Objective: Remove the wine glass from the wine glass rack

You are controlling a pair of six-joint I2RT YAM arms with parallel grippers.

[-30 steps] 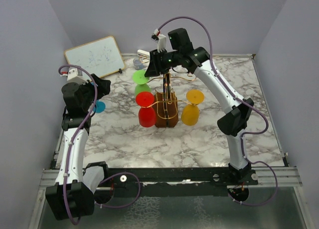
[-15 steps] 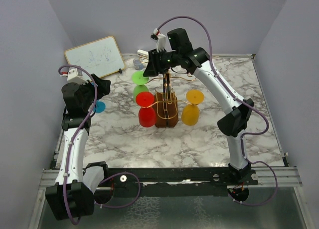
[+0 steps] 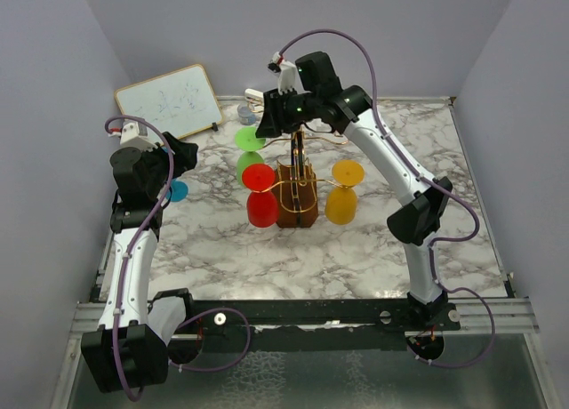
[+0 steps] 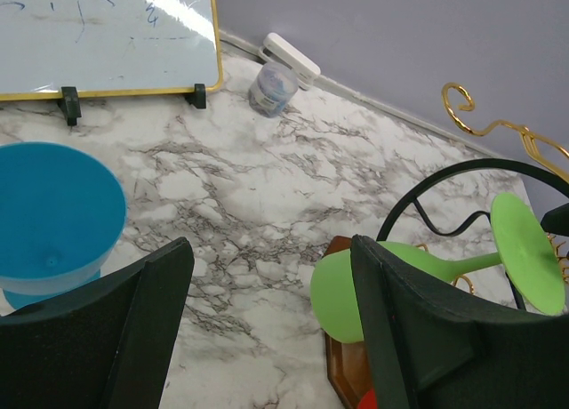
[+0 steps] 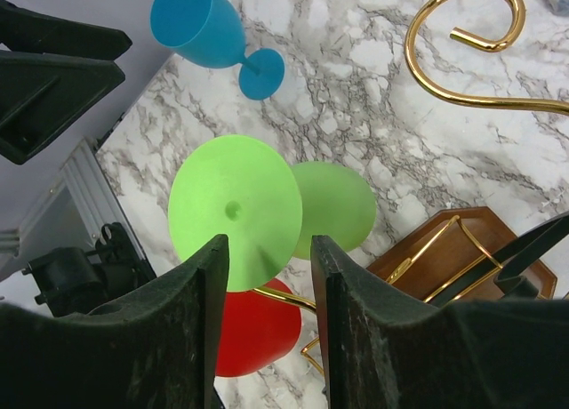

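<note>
The wine glass rack (image 3: 296, 203) stands mid-table, a brown wooden block with a thin gold wire frame. A green wine glass (image 3: 251, 140) hangs upside down and tilted at its far left, a red wine glass (image 3: 260, 198) at its left and a yellow wine glass (image 3: 342, 194) at its right. My right gripper (image 3: 269, 120) hovers just above the green glass (image 5: 236, 204). It is open, with the glass's round foot below the gap of the right gripper (image 5: 269, 249). My left gripper (image 4: 267, 258) is open and holds nothing, left of the rack.
A blue wine glass (image 3: 178, 190) stands upright on the marble table (image 3: 427, 151) by the left gripper (image 3: 185, 156). A whiteboard (image 3: 169, 100) leans at the back left, with a small jar (image 4: 272, 87) and a white object (image 4: 289, 58) by the back wall.
The right gripper's jaws have opened wider over the green glass's foot. The left arm and the glasses have not moved.
</note>
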